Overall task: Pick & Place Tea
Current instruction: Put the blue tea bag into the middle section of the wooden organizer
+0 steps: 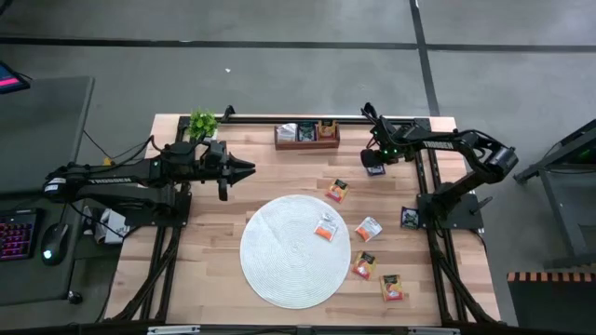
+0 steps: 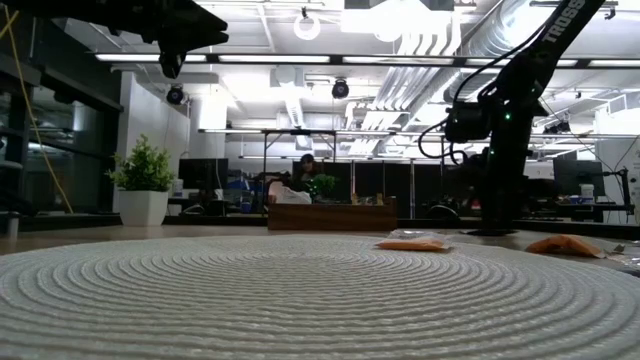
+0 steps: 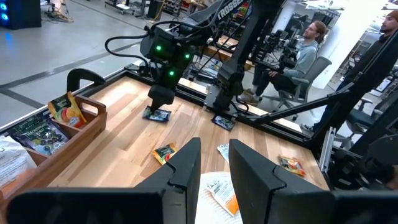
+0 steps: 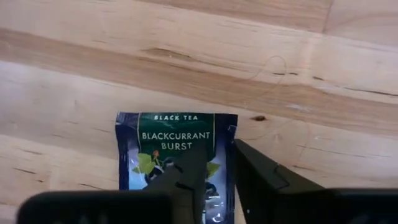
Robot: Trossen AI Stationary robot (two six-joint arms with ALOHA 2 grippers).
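Observation:
A black tea sachet (image 4: 168, 134) printed "Blackcurrant Burst" lies flat on the wooden table, to the right of the wooden tray (image 1: 305, 143). My right gripper (image 4: 216, 155) points down on it, fingers drawn close together; it also shows in the high view, right gripper (image 1: 375, 166). More tea sachets lie loose: an orange one (image 1: 336, 191), a white-and-orange one (image 1: 326, 226) on the round white mat (image 1: 279, 270), others to the mat's right. My left gripper (image 3: 214, 146) hovers level over the table's left half, fingers a small gap apart, holding nothing. My right gripper comes from above, pointing down, onto the sachet's side edge (image 4: 229, 134). One finger (image 4: 186, 171) stands on the printed face and the other (image 4: 258, 171) just outside that edge, a strip of sachet between them. The sachet lies flat on the table.
The tray at the far edge holds several sachets. A second black sachet (image 1: 410, 218) lies by the right arm's base. A small potted plant (image 1: 202, 122) stands at the far left. Bare wood lies between the tray and the mat.

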